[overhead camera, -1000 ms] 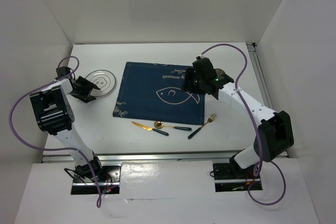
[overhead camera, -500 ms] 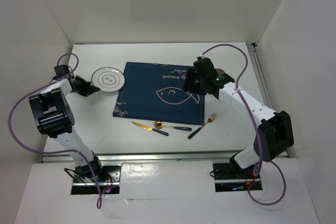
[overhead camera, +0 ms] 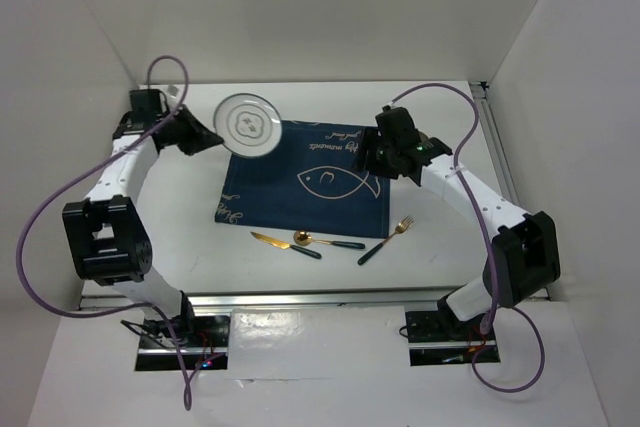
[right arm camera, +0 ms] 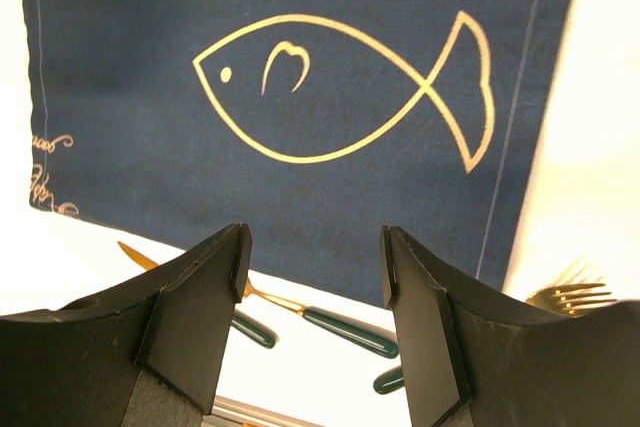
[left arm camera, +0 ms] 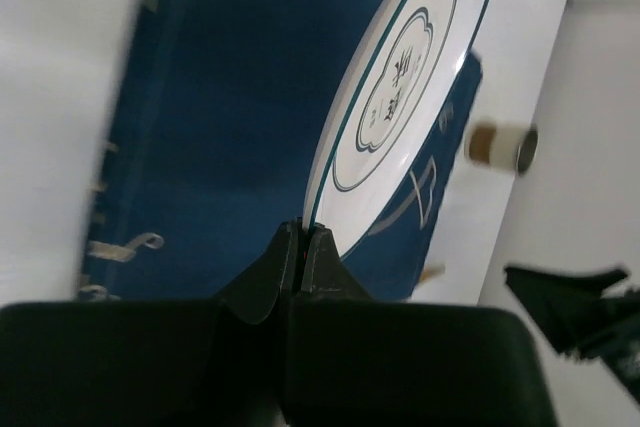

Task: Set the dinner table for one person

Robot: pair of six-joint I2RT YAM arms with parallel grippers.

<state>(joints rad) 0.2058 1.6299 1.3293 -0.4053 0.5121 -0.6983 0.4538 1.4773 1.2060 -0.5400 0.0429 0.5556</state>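
Note:
A white plate (overhead camera: 248,125) with a green rim and a centre emblem hangs tilted in the air over the far left corner of the navy fish placemat (overhead camera: 300,182). My left gripper (overhead camera: 207,136) is shut on its rim; the left wrist view shows the plate (left arm camera: 400,97) edge pinched between the fingertips of that gripper (left arm camera: 305,237). My right gripper (overhead camera: 364,158) hovers open over the placemat's right part, nothing between the fingers of this gripper (right arm camera: 315,247). All of it sits on the white dinner table (overhead camera: 440,247).
In front of the placemat lie a gold knife (overhead camera: 272,241), a gold spoon (overhead camera: 303,238) and a gold fork (overhead camera: 399,226), all with dark green handles. A small brown cup (left arm camera: 500,147) stands past the mat's far right side. Aluminium rails (overhead camera: 498,142) run along the right and near edges.
My left gripper shut on the plate's rim, lifted it off the table at the left and carried it back and rightward over the placemat's corner. The right arm barely moved.

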